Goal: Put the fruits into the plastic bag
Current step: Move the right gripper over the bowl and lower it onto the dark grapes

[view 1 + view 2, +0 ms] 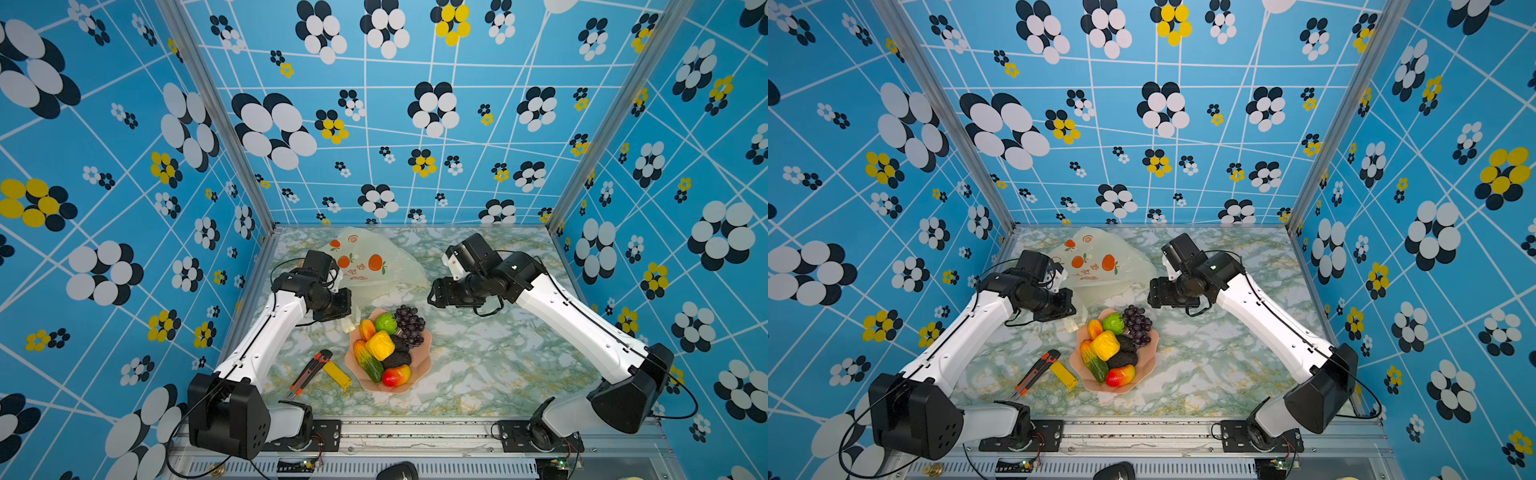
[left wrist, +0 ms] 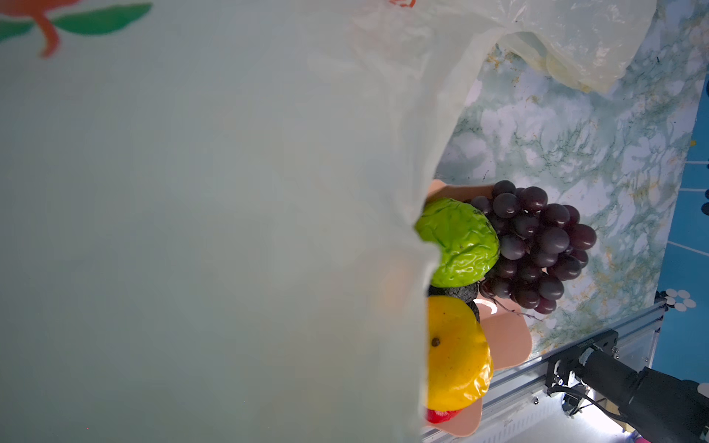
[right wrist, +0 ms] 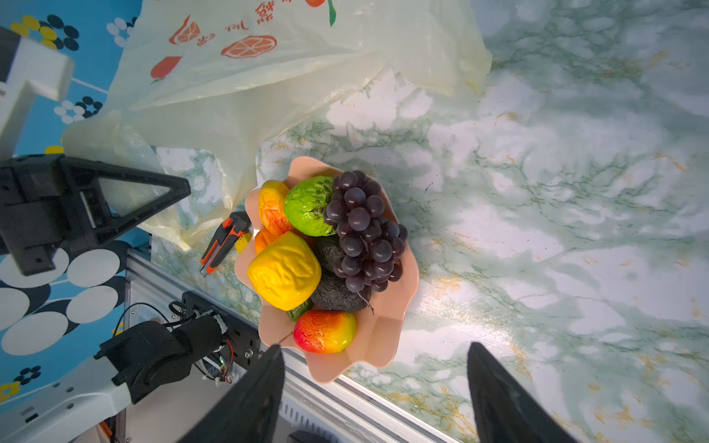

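The fruits lie heaped in a pink bowl (image 1: pixel 424 359): a purple grape bunch (image 1: pixel 409 324), a green round one (image 1: pixel 385 322), a yellow lumpy one (image 1: pixel 380 345), black bumpy ovals (image 1: pixel 397 358) and a red-yellow mango (image 1: pixel 396 376). The plastic bag (image 1: pixel 374 259) lies crumpled behind the bowl. My left gripper (image 1: pixel 345 316) is shut on the bag's near edge, and the film covers most of the left wrist view, hiding the fingers. My right gripper (image 3: pixel 374 354) hangs open and holds nothing, above the table to the right of the bag, with the grapes just beyond its fingertips.
An orange-black utility knife (image 1: pixel 309 372) and a flat yellow block (image 1: pixel 337 375) lie left of the bowl. Patterned walls close the table on three sides. A metal rail (image 1: pixel 415 428) runs along the front edge.
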